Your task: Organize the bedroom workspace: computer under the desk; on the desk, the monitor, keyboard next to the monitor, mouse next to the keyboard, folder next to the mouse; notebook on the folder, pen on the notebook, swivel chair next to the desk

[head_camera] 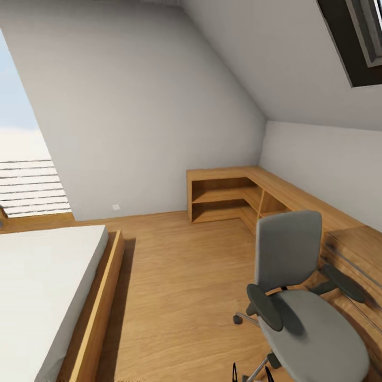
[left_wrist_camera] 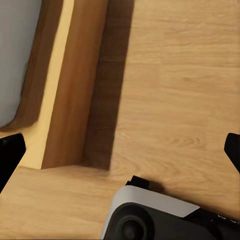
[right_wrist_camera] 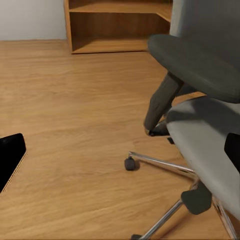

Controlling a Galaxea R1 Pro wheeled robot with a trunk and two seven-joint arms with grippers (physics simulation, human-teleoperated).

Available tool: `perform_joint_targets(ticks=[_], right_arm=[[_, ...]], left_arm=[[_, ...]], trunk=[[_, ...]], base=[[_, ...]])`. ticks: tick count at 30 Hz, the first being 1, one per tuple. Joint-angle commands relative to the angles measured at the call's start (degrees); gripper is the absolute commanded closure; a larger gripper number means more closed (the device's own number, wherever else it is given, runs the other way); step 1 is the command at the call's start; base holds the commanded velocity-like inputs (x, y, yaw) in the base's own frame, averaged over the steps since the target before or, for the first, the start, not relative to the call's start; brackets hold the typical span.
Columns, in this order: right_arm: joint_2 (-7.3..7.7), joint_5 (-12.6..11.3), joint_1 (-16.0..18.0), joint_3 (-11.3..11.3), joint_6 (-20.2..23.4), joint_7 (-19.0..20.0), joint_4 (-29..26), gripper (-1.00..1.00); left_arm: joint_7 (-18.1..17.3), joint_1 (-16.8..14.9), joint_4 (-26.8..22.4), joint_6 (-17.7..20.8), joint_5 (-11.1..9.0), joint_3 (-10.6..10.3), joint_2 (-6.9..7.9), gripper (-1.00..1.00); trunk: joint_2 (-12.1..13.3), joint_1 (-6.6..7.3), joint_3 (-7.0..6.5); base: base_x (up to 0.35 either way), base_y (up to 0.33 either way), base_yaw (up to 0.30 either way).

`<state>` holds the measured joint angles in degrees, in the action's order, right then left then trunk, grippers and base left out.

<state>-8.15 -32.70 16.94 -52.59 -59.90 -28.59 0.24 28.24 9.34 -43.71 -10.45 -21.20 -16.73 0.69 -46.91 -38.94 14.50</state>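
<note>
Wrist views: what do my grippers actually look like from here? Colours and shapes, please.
The left gripper shows two plain black fingertips with angled edges at the frame's sides. The right gripper has the same black, wedge-like fingertips. No cables or markings are visible on either.

swivel chair (right_wrist_camera: 205, 95) seen close, grey seat, dark armrest, chrome legs on castors | wooden floor (right_wrist_camera: 70, 115) spread beneath | open wooden shelf (right_wrist_camera: 117, 25) set against white wall

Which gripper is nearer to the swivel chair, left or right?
Right. The right gripper faces the swivel chair close by; the left gripper hangs over floor beside the bed frame.
</note>
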Motion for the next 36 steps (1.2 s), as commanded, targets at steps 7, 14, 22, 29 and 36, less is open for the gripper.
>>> perform_joint_targets(ticks=[7, 14, 22, 29, 36], right_arm=[[-0.02, -0.26, 0.02, -0.5, -0.1, -0.32, 0.03, -1.0], [-0.02, -0.26, 0.02, -0.5, -0.1, -0.32, 0.03, -1.0], [0.14, -0.34, 0.02, -0.42, -0.1, -0.32, -0.03, -1.0], [0.24, -0.26, 0.02, -0.42, -0.1, -0.08, 0.02, -1.0], [0.31, -0.2, 0.02, -0.41, -0.1, -0.06, 0.02, -1.0]], left_arm=[[0.33, -0.02, -0.06, -0.35, -0.6, -0.33, 0.1, -1.0], [0.33, -0.02, -0.06, -0.36, -0.6, -0.36, 0.07, -1.0], [0.33, -0.02, -0.06, -0.36, -0.6, -0.36, 0.06, -1.0], [0.33, -0.02, -0.03, -0.36, -0.6, -0.35, 0.02, -1.0], [0.32, -0.02, 0.03, -0.36, -0.6, -0.38, 0.02, -1.0]], trunk=[[-0.06, -0.01, -0.18], [-0.06, -0.01, -0.4], [-0.06, -0.01, -0.48], [-0.06, -0.01, -0.49], [-0.06, -0.01, -0.51]], base=[[0.0, 0.0, 0.26], [0.0, 0.0, 0.262], [0.0, 0.0, 0.275], [0.096, 0.035, 0.165], [0.151, 0.057, -0.004]])
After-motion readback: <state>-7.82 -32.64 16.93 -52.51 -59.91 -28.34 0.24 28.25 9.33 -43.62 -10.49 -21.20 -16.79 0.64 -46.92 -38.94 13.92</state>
